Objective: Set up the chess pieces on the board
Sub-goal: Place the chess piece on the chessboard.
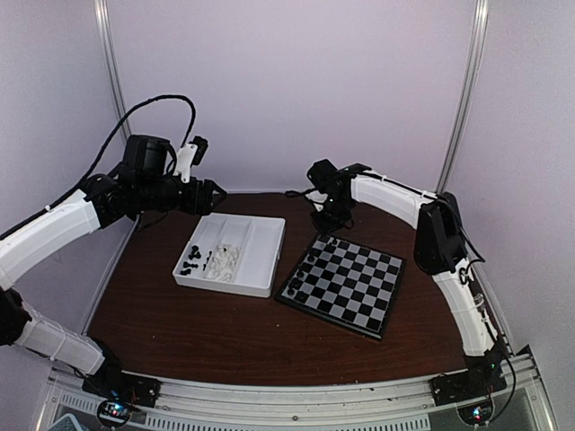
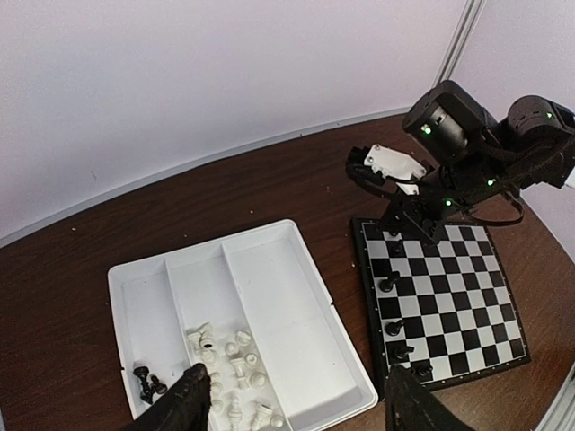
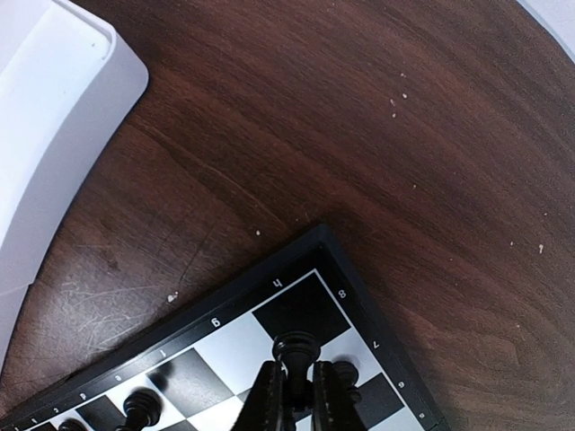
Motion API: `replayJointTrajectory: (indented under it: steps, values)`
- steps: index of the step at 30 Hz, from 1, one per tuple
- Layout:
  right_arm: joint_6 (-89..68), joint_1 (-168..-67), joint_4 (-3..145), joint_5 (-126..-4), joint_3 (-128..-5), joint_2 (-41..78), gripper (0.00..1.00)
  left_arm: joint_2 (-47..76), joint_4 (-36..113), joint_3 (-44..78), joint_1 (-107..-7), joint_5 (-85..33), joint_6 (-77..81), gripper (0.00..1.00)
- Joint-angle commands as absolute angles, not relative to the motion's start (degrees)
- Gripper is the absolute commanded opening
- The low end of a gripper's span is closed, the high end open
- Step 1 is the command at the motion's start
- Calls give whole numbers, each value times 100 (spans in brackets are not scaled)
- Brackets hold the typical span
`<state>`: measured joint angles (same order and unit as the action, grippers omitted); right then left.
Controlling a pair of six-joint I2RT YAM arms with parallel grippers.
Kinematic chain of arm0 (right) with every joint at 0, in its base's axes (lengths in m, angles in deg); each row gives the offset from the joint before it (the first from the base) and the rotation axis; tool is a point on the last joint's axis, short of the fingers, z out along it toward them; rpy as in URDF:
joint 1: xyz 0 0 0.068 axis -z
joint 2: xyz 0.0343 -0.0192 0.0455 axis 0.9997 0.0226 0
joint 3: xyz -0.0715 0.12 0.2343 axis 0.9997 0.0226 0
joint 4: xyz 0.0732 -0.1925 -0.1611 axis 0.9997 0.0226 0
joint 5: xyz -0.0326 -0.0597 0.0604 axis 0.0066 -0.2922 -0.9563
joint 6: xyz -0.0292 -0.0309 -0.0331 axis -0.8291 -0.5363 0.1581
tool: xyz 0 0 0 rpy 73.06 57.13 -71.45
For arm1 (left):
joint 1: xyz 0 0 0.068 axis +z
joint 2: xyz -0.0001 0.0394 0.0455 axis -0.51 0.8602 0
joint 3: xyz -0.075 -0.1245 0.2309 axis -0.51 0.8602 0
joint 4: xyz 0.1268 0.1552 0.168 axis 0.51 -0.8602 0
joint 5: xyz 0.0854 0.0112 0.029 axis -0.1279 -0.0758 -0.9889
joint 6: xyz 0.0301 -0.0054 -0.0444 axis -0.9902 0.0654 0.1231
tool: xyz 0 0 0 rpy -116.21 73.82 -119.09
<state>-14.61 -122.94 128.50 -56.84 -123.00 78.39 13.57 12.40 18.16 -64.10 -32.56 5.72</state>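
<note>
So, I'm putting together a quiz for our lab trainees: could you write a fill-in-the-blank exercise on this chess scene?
1. The right pincer is shut on a ____ chess piece at a corner of the board.
2. The white pieces lie in the ____ compartment of the three-part tray.
3. The left pincer holds nothing, and its jaws stand ____.

Missing words: black; middle; open.
</note>
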Motion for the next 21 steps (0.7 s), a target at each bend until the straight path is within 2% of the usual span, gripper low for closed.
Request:
replayJointTrajectory:
  steps: [1, 9, 13, 15, 19, 21]
  values:
    - [-1532, -12249, 12897, -5504, -12481, 8029, 9, 1384, 1322, 1657, -6414, -3327, 476, 66]
    - [-1542, -12227, 12888, -5506, -12549, 8120, 10, 1397, 1316, 1657, -6407, -3327, 483, 66]
    - [-1534, -12219, 12889, -5509, -12560, 8152, 15, 1388, 1299, 1664, -6409, -3327, 481, 66]
    - [-1521, -12214, 12884, -5503, -12560, 8156, 21, 1382, 1298, 1665, -6413, -3328, 480, 66]
    - [-1507, -12218, 12867, -5481, -12563, 8127, 39, 1380, 1298, 1665, -6406, -3327, 489, 66]
    - [-1505, -12218, 12854, -5482, -12585, 8105, 42, 1380, 1298, 1665, -6408, -3327, 489, 66]
